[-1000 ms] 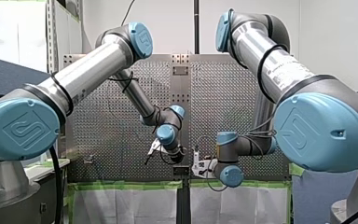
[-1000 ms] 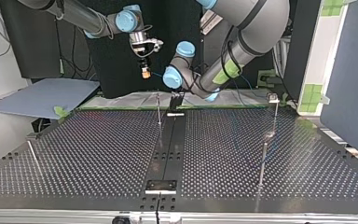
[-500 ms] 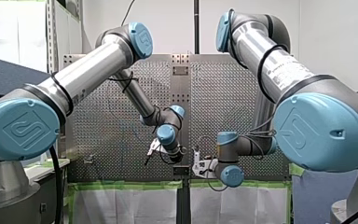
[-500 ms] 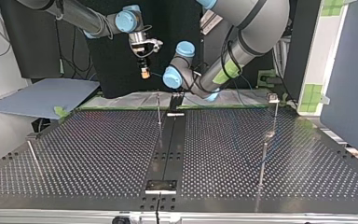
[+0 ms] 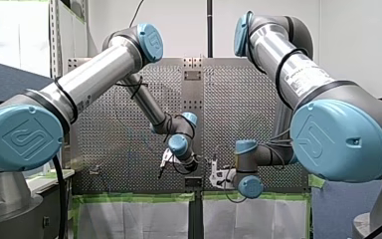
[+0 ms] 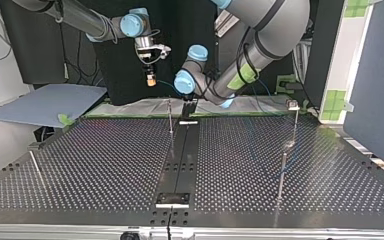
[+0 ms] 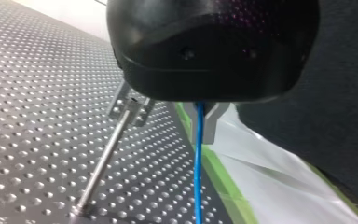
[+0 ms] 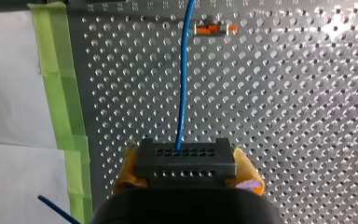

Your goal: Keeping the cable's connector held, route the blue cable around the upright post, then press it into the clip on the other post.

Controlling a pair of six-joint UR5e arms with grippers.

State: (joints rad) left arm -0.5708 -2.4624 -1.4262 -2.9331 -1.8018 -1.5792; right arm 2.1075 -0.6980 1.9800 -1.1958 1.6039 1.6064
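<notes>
Logging bench first: looking across dark perforated table (image 6: 105,150) with black central strip (image 6: 180,160), green tape (image 6: 120,116) and white sheeting (image 6: 140,106) along far edge, black curtain (image 6: 125,65) behind arms, grey-blue board (image 6: 45,102) lying off top view's left. Noting thin post (image 6: 170,117) standing just beside central strip near far edge, post with blocky head (image 6: 294,107) toward top view's right, plain post (image 6: 281,170) nearer camera on same side.

Clamping black connector (image 8: 185,161) between yellow pads (image 8: 247,175) of right gripper (image 6: 151,80), closed firmly on it, hovering above far edge. Tracing blue cable (image 8: 183,84) from connector out over table. Pinching blue cable narrowly between metal fingers (image 7: 212,123) of left gripper (image 6: 189,111), low at far edge, just beside forked post head (image 7: 129,108).

Comparing with half a second and a second back: seeing right gripper shifted toward top view's left, away from left gripper. Seeing left gripper sitting at almost same spot, nudged only slightly toward front view's right. Finding posts, tape and board unchanged.
</notes>
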